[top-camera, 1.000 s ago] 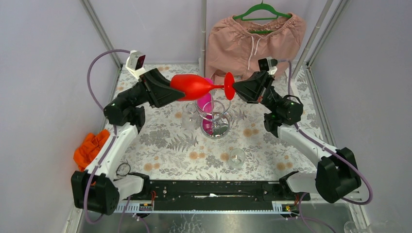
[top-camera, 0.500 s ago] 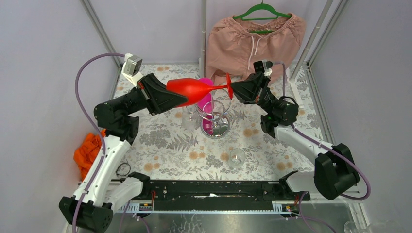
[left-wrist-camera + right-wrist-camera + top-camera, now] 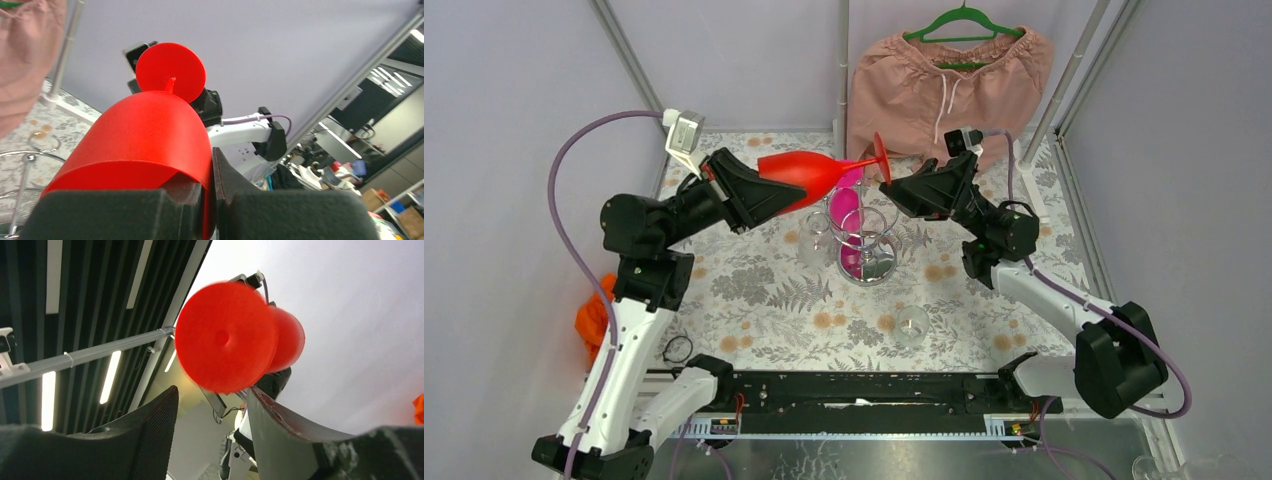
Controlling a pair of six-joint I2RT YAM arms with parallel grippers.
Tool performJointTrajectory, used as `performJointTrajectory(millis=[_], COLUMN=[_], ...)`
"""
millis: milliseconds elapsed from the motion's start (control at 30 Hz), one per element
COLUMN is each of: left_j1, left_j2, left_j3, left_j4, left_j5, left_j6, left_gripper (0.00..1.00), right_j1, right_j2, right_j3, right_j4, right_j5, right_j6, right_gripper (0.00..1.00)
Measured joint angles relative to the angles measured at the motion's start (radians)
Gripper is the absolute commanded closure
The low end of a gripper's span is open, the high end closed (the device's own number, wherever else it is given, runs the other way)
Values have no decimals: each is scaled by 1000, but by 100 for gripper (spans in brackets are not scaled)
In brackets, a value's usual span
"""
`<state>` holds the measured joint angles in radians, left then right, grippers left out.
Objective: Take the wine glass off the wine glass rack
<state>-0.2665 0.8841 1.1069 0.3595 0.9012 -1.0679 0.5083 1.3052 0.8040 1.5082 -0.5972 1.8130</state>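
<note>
A red wine glass (image 3: pixel 814 172) lies almost level in the air above the chrome wine glass rack (image 3: pixel 870 262), its foot (image 3: pixel 881 158) tipped up toward the right. My left gripper (image 3: pixel 772 190) is shut on the bowl's rim, one finger inside the bowl and one outside, as the left wrist view shows (image 3: pixel 212 200). My right gripper (image 3: pixel 890 188) stands open just below and right of the foot, not touching it. In the right wrist view the round foot (image 3: pixel 225 337) floats above that gripper's spread fingers (image 3: pixel 212 400).
A pink glass (image 3: pixel 848 206) hangs on the rack. Clear glasses stand on the patterned table (image 3: pixel 911 325) (image 3: pixel 815 243). Pink shorts on a green hanger (image 3: pixel 949 85) hang behind, beside a white pole (image 3: pixel 842 70). An orange cloth (image 3: pixel 594 318) lies at the left edge.
My right gripper has opened and let go of the glass's foot. The left arm has turned the glass a little.
</note>
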Motion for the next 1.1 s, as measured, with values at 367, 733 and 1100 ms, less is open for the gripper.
performJointTrajectory(millis=[367,733,1100], left_j1=[0,-1,-120], left_j2=[-8,172,282], left_j3=[330,560,755], left_j4=[-629,-1154,-1240], left_j5=[-202,-341,-402], left_j6=[341,586,641], left_gripper=[100,100,100], right_j1=[2,4,4], right_j2=[-287,-597,-596], right_j3=[-39,377,404], right_j4=[-501,-1675,-1896], right_j5=[-66,338,477], right_j6=[-344,-1012,-1098], right_gripper=[29,25,25])
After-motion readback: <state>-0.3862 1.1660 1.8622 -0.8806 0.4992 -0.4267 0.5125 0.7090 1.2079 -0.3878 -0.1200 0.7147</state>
